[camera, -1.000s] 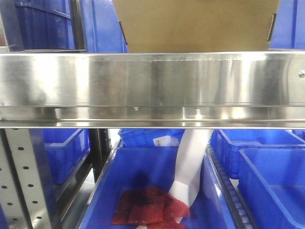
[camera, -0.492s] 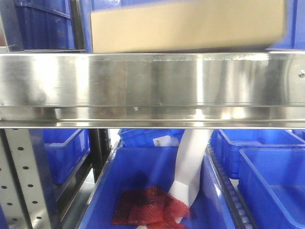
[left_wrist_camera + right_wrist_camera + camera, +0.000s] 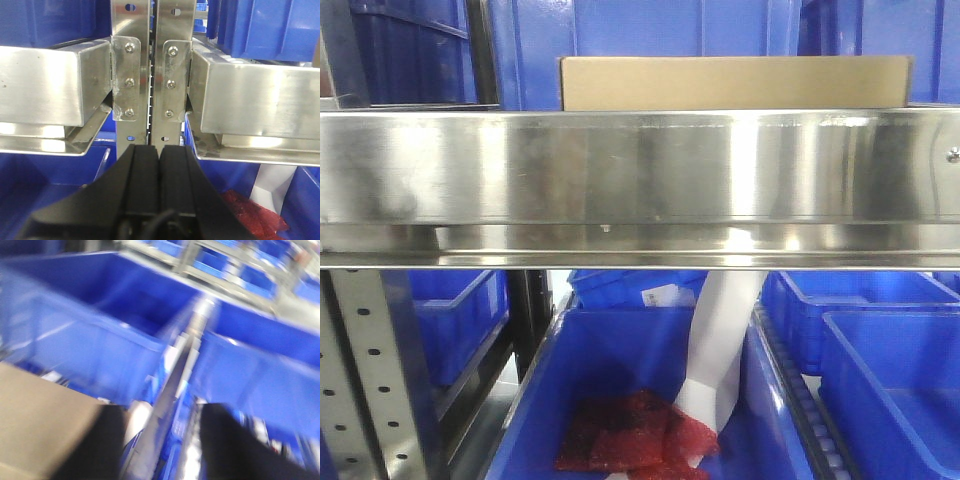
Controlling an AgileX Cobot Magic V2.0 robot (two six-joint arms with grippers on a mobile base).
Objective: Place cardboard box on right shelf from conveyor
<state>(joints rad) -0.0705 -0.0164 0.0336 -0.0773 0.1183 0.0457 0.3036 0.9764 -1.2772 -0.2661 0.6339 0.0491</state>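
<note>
Cardboard box point(image 3: 735, 83) lies flat on the right shelf point(image 3: 640, 180) in the front view, its long face level just behind the shiny front lip, blue crates behind it. Below, at six o'clock, a blue bin point(image 3: 620, 400) holds a red mesh bag point(image 3: 635, 432).

In the left wrist view, the left gripper point(image 3: 160, 165) is clenched, its black fingers pressed together on nothing, pointing at grey uprights point(image 3: 150, 70) at twelve o'clock.

The right wrist view is blurred; the right gripper point(image 3: 160, 440) is released, fingers spread, with the box at eight o'clock beside its left finger.
</note>
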